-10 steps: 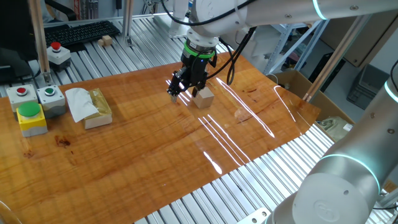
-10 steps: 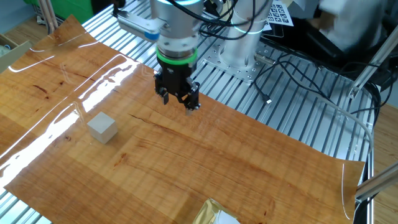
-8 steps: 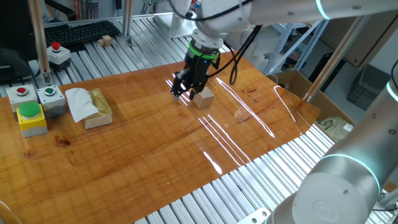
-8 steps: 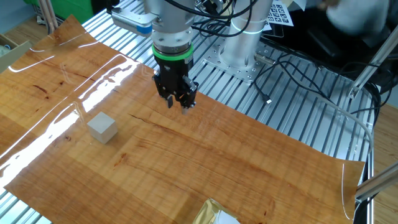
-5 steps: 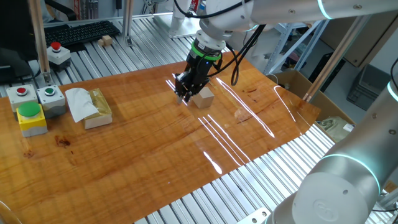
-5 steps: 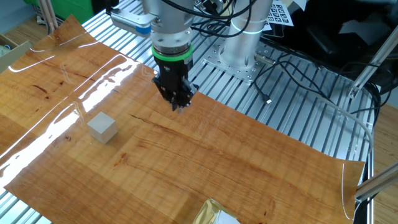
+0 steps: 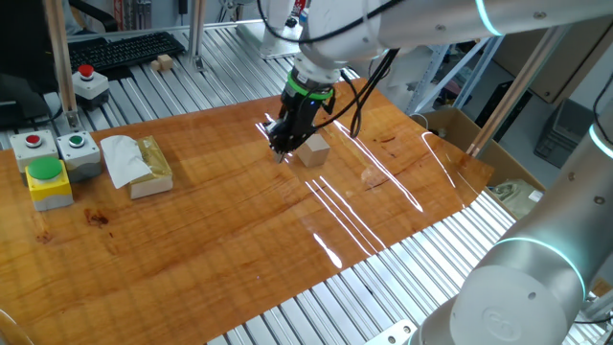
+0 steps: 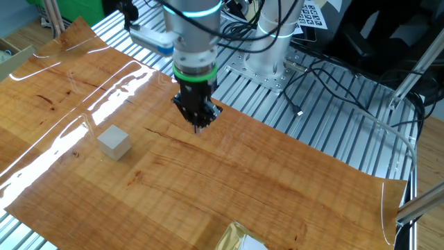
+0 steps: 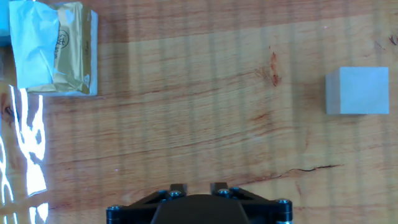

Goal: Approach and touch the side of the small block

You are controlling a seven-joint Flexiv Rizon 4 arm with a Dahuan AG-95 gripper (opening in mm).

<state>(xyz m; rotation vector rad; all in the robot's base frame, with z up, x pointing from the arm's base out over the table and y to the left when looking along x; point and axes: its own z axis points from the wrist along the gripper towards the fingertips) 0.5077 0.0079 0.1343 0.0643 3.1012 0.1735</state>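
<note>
The small block, a pale tan wooden cube, sits on the wooden board in one fixed view (image 7: 313,149), in the other fixed view (image 8: 114,143), and at the right edge of the hand view (image 9: 359,91). My gripper (image 7: 281,153) hangs well above the board, off to one side of the cube and apart from it. In the other fixed view the gripper (image 8: 200,127) has its fingers drawn together to a point, with nothing between them. In the hand view only the gripper's (image 9: 198,186) finger stubs show at the bottom edge.
A flat tan block with white tissue (image 7: 139,165) lies at the left, also in the hand view (image 9: 53,48). Button boxes (image 7: 48,182) stand at the far left. A tiny wooden block (image 7: 165,62) and a keyboard (image 7: 134,48) lie behind the board. A cardboard box (image 7: 455,125) stands at the right.
The gripper's fingers have closed from spread to a point. The hand has turned and sunk a little toward the board beside the cube. The cube has not moved.
</note>
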